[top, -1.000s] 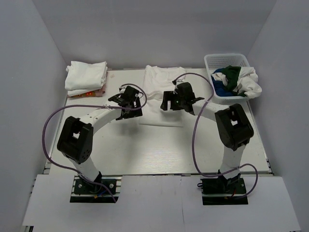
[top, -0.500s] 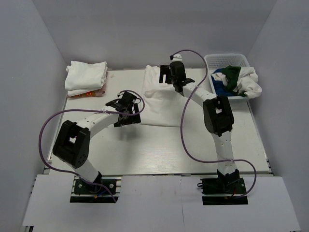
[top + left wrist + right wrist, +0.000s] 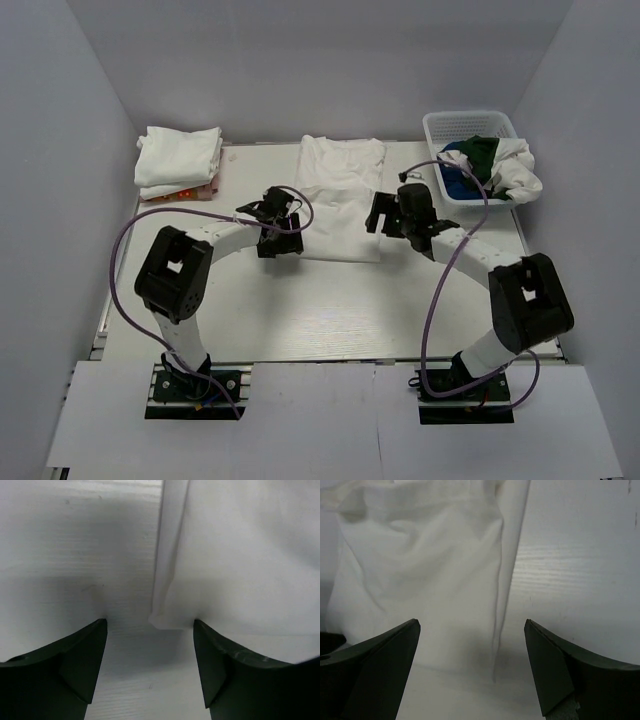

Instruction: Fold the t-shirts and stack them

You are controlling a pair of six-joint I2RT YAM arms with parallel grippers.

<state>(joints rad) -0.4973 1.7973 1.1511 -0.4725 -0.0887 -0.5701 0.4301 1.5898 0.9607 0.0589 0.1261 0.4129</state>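
T-shirt (image 3: 338, 195) flat on table (image 3: 300, 310) — left tool (image 3: 149, 625), right tool (image 3: 470, 625) spread at near corners.

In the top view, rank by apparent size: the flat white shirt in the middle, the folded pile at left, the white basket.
Largest: flat white shirt.
Then: white basket and folded pile; the basket is clearly bigger.

Both arms are built from white tubular links joined by black, boxy joint housings (image 3: 172, 280). The left arm (image 3: 225, 235) and the right arm (image 3: 462, 245) each carry a purple cable (image 3: 113, 262), routed from behind the claw to a black base (image 3: 195, 385). The left gripper (image 3: 282, 240) and the right gripper (image 3: 378, 218) are black. The fingers (image 3: 75, 660) are matte, dark wedges, broad at the root and tapering to blunt tips.
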